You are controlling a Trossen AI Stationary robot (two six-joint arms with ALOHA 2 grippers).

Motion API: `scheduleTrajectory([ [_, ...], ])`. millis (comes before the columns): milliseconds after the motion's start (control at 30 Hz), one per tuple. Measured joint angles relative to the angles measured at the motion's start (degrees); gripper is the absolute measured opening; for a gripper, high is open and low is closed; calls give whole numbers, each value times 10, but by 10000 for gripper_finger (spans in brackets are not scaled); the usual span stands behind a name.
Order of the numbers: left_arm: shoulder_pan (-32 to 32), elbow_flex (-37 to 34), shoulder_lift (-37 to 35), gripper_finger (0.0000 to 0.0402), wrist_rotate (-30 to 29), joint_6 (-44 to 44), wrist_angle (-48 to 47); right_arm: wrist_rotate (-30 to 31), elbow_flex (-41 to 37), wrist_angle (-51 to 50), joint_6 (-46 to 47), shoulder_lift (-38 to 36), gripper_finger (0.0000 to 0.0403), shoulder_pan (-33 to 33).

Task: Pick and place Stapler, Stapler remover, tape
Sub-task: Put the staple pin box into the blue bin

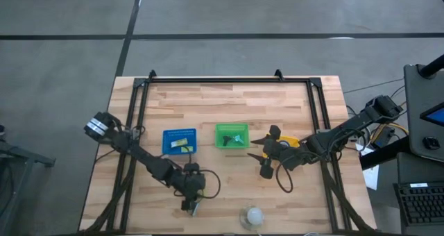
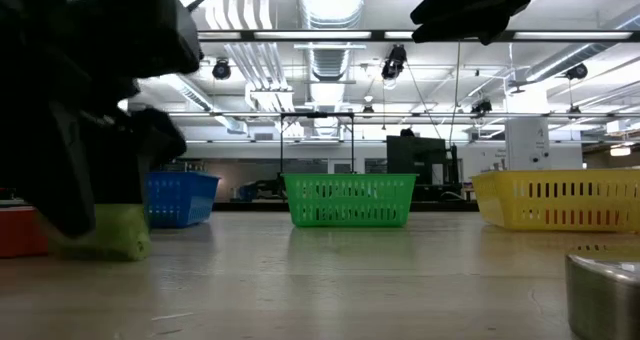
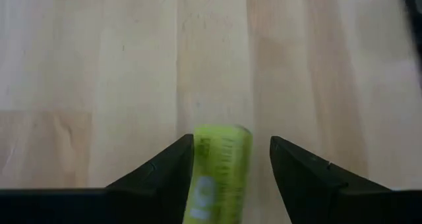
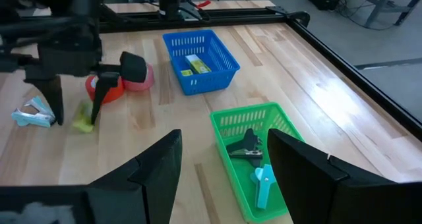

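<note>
Left gripper: lowered to the desk, fingers spread either side of a green oblong object, which lies flat between them. Right gripper: spread, empty, in the air to the right of the green basket. Two red tape rolls lie near the blue basket.

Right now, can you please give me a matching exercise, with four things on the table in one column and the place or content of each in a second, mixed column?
Things:
1. blue plastic mesh basket
2. green plastic mesh basket
3. lime-green oblong object
4. white ball

Places or contents:
A. between the fingers of the left gripper
B. holds a dark tool and a pale blue tool
C. alone on the wood near the table edge
D. holds small yellow-green packs

Pairs: 1-D, 2-B, 3-A, 4-C
</note>
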Motion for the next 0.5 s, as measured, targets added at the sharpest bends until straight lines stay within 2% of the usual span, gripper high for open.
scheduleTrajectory([
  [300, 0, -1, 14, 202, -4, 10, -10, 0, 0, -1, -2, 0, 219, 0],
  [500, 0, -2, 13, 182, -4, 11, -15, 0, 0, 0, -2, 0, 219, 0],
])
